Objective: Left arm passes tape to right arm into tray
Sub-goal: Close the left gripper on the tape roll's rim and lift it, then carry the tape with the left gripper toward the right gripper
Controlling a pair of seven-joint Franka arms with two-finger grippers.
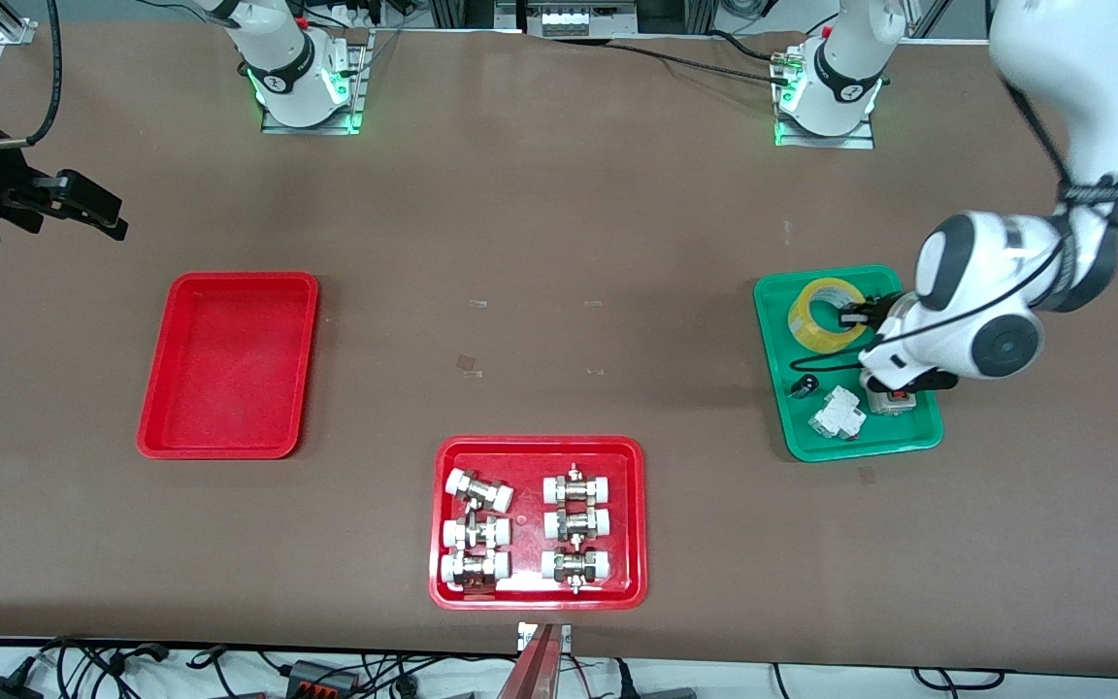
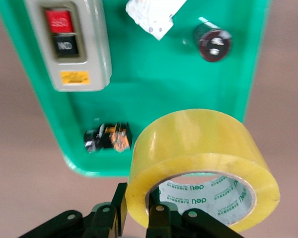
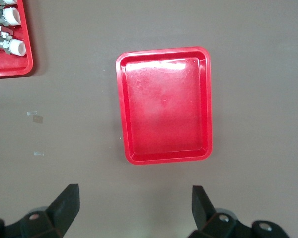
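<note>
The yellow tape (image 1: 826, 314) is held above the green tray (image 1: 908, 442), over the corner farthest from the front camera. My left gripper (image 1: 857, 316) is shut on the roll's wall (image 2: 203, 148), one finger inside the core and one outside (image 2: 114, 208). The roll is off the tray floor. The plain red tray (image 1: 229, 364) lies toward the right arm's end of the table with nothing in it. My right gripper (image 1: 93, 209) hangs open over bare table beside that tray (image 3: 164, 104), its fingers (image 3: 67, 201) wide apart and holding nothing.
The green tray (image 2: 164, 94) holds a grey switch box (image 2: 72, 44), a black cylinder (image 2: 212, 43), a white part (image 1: 836, 413) and a small black-and-orange piece (image 2: 107, 138). A red tray of white-capped metal fittings (image 1: 538, 592) sits nearest the front camera.
</note>
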